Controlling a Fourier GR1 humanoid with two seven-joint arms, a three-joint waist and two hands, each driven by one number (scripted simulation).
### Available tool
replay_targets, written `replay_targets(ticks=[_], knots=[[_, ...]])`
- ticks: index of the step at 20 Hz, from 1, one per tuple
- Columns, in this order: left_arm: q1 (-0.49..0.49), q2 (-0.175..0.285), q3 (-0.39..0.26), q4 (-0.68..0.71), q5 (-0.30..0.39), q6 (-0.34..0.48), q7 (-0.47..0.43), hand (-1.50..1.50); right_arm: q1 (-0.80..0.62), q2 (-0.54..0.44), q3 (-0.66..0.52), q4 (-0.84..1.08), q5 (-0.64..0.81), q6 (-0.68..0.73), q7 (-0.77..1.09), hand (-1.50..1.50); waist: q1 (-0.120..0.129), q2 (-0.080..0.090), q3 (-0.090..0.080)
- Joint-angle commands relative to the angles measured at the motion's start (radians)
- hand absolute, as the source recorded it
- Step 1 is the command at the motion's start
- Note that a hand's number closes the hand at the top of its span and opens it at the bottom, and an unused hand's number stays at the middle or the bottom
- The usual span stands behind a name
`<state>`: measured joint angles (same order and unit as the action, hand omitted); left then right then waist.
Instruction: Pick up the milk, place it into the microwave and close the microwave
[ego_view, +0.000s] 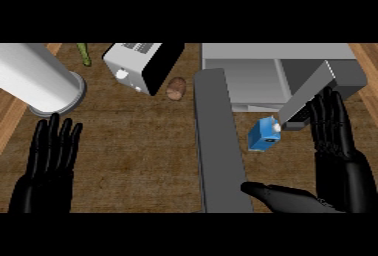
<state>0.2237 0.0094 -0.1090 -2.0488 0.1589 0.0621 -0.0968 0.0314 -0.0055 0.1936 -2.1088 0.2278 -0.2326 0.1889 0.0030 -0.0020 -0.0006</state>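
Observation:
The milk is a small blue carton with a white cap, standing on the wooden counter just in front of the grey microwave. The microwave's door is swung open and runs as a long grey slab toward me, left of the carton. My right hand is open beside the carton on its right, fingers straight and pointing away from me, thumb stretched out left below it. It does not touch the milk. My left hand rests open at the lower left.
A large white cylinder stands at the upper left. A white and black toaster, a brown potato and a green vegetable lie at the back. A grey slanted bar juts from the microwave near my right fingertips.

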Motion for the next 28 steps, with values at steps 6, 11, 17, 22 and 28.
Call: replay_targets(ticks=[6, 11, 17, 22, 28], knots=[[0.248, -0.005, -0.076, -0.063, 0.015, -0.055, -0.129, -1.5, 0.015, -0.003, -0.058, 0.159, -0.057, -0.015, -0.103, -1.5, 0.007, 0.001, 0.001], [0.22, 0.01, -0.072, -0.004, 0.025, -0.063, -0.179, -1.5, 0.055, 0.005, -0.028, 0.265, -0.108, -0.028, -0.222, -1.5, 0.002, 0.002, 0.001], [0.342, 0.002, -0.141, 0.016, -0.014, -0.074, -0.295, -1.5, 0.005, 0.006, -0.085, 0.422, -0.184, -0.054, -0.334, -1.5, 0.006, 0.002, 0.001], [0.418, 0.005, -0.155, 0.037, -0.014, -0.103, -0.404, -1.5, 0.032, 0.006, -0.056, 0.544, -0.199, -0.19, -0.459, -1.5, 0.009, 0.001, 0.001], [0.444, 0.02, -0.158, -0.015, 0.002, -0.1, -0.373, -1.5, -0.073, -0.017, -0.2, 0.766, -0.244, -0.163, -0.552, -1.5, 0.008, 0.002, 0.001]])
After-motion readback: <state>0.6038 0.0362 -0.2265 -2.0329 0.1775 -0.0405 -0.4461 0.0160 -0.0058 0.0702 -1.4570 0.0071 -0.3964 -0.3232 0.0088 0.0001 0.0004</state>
